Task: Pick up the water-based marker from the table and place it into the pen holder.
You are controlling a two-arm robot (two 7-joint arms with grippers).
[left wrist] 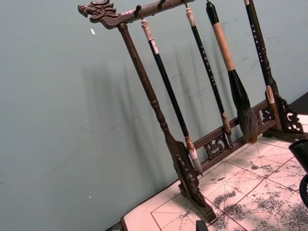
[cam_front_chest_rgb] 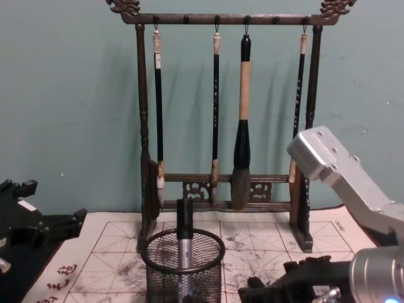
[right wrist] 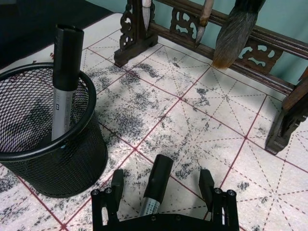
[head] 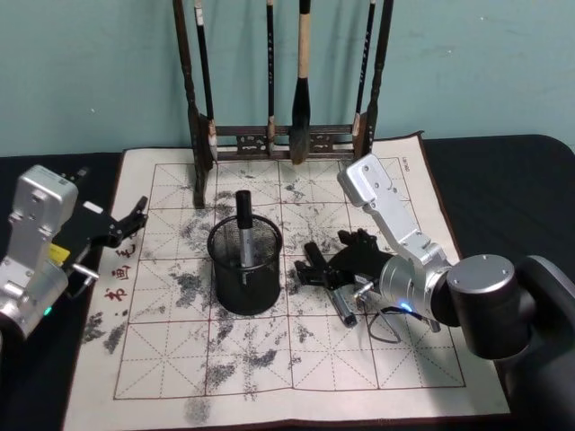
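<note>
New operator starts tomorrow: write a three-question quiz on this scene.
1. True or false: the pen holder is empty.
2. The loose marker lies: A) on the mat, between the open right pincer's fingers; B) inside the holder; C) off the mat.
3. How many brushes hang on the rack?
Key: 1 false, a second marker stands inside; 2 A; 3 four. Left pincer parked at the mat's left edge.

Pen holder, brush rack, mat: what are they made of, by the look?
Pen holder: probably metal wire mesh with a solid rim, matte black; the weave is see-through. Brush rack: likely dark carved wood with a slight sheen. Mat: cream paper or felt, cannot tell which; ink-stained, red grid.
</note>
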